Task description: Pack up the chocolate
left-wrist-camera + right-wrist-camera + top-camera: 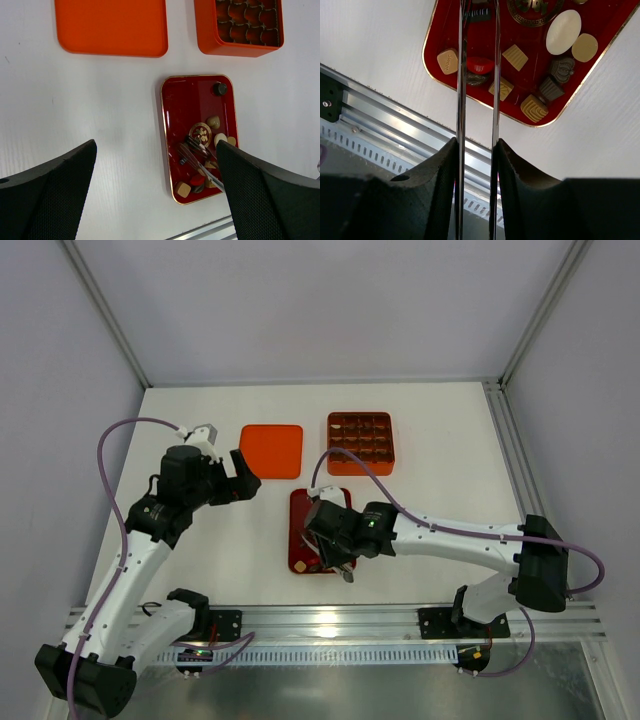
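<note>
The chocolate lies as several small pieces in the dark red tray (427,50): a tan square (448,61), a red piece (480,65), a cream oval (563,32) and dark ones (550,88). My right gripper (477,145) is closing on metal tongs (461,90). Their two blades reach over the tray's near end and pass on either side of the red piece. From the left wrist view the tongs (200,160) cross the tray (187,100) above the pieces (183,189). My left gripper (156,150) hangs open over bare table left of the tray, holding nothing.
The orange box with grid compartments (359,443) stands beyond the tray (298,508), and its flat orange lid (272,450) lies to the left of it. An aluminium rail (330,620) runs along the near table edge, just behind the right gripper (340,562).
</note>
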You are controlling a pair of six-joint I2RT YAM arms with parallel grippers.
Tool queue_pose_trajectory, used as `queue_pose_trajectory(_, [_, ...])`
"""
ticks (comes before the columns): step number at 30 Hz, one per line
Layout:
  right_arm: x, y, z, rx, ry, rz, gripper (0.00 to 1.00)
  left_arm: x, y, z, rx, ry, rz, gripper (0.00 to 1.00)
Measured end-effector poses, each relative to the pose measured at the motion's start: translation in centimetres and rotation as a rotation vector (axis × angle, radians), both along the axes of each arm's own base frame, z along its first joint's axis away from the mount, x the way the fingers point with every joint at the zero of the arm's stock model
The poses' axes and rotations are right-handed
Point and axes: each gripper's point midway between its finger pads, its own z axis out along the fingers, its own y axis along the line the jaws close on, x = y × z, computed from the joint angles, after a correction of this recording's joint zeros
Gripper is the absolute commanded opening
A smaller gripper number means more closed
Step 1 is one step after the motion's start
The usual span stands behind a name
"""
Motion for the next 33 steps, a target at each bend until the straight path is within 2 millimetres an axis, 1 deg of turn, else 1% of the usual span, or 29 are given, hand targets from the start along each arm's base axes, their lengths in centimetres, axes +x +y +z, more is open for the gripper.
queue_pose_trajectory(4, [-0.1,0.0,0.0,-0.002,0.0,0.003,0.34,0.0,0.0,0.0,0.0,0.0,0.0,1.0])
queue_pose_trajectory(9, [0.1,-0.3,0.0,-0.018,-0.009,-0.002,0.31,0.0,0.0,0.0,0.0,0.0,0.0,1.0])
queue_pose_trajectory(12, [0.3,-0.6,0.3,-0.03,-0.025,-0.001,0.3,0.0,0.0,0.0,0.0,0.0,0.0,1.0])
queue_pose_trajectory(17, [1.3,-0.6,1.3,-0.021,-0.046,-0.006,0.29,0.0,0.0,0.0,0.0,0.0,0.0,1.0])
queue_pose_trajectory(22, [2.8,-1.0,2.3,-0.005,-0.067,-0.024,0.29,0.0,0.0,0.0,0.0,0.0,0.0,1.0])
queue_pose_trajectory(25, [4.4,-1.8,3.2,0.007,-0.087,-0.048,0.29,0.0,0.0,0.0,0.0,0.0,0.0,1.0])
queue_pose_trajectory(28, [7.0,-3.4,4.3,0.02,-0.11,-0.099,0.29,0.0,0.0,0.0,0.0,0.0,0.0,1.0])
queue_pose_trajectory(30, [9.1,-4.9,5.1,0.023,-0.132,-0.147,0.29,0.0,0.0,0.0,0.0,0.0,0.0,1.0])
queue_pose_trajectory(32, [11.7,-7.1,6.1,0.024,-0.161,-0.212,0.29,0.0,0.0,0.0,0.0,0.0,0.0,1.0])
queue_pose_trajectory(33, [13.4,-8.6,6.7,0.025,-0.178,-0.255,0.29,0.0,0.0,0.0,0.0,0.0,0.0,1.0])
